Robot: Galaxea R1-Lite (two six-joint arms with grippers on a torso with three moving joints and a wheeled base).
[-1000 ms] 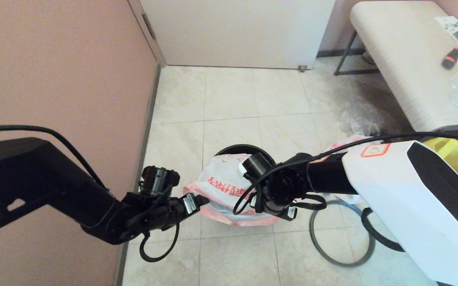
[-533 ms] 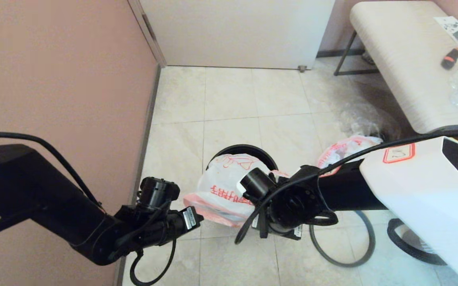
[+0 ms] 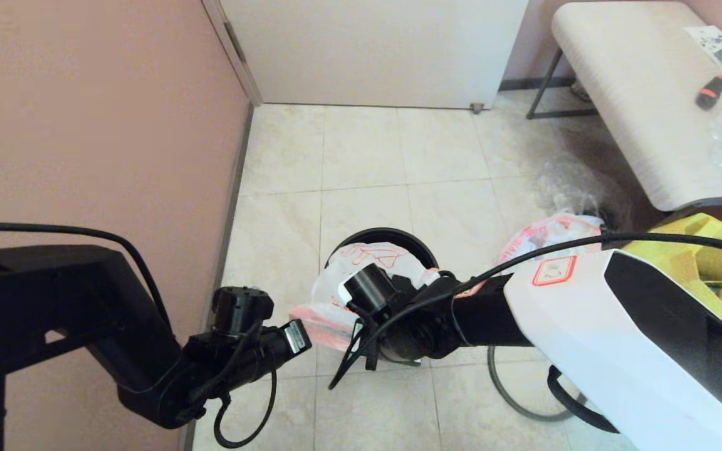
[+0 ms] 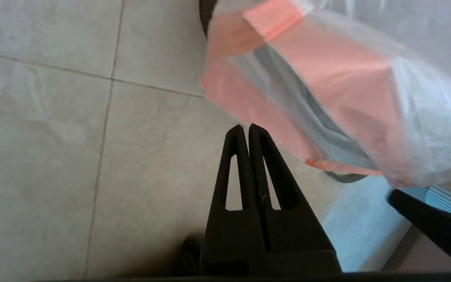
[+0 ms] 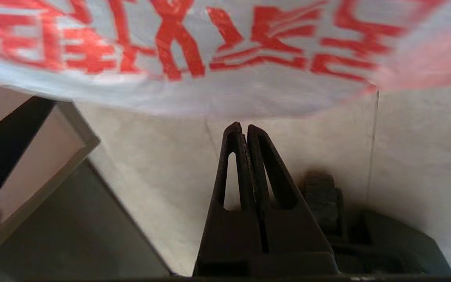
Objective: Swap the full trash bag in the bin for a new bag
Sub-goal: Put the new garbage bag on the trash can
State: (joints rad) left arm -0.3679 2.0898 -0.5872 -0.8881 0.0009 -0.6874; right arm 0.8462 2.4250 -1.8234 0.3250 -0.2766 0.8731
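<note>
The black bin [image 3: 398, 235] stands on the tiled floor with the new bag [image 3: 336, 285] draped over its near side, red figure drawing and pink edge showing. My left gripper [image 4: 246, 127] is shut with nothing between its fingers, just short of the new bag's [image 4: 327, 78] pink edge. My right gripper [image 5: 241, 126] is also shut on nothing, right under the red characters of the new bag [image 5: 210, 51]; in the head view its wrist hides it. The full trash bag [image 3: 549, 228] lies to the bin's right. The grey hoop [image 3: 499, 388] lies on the floor under my right arm.
A pink wall [image 3: 85, 125] runs close along the left. A padded bench [image 3: 624, 94] stands at the back right, with a clear crumpled bag [image 3: 565, 181] and a yellow tote [image 3: 706, 263] near it. Open tiles lie behind the bin.
My right arm has swung left and in over the bin's near side. The hanging part of the new bag has stayed about where it was. The left arm has dropped back a little.
</note>
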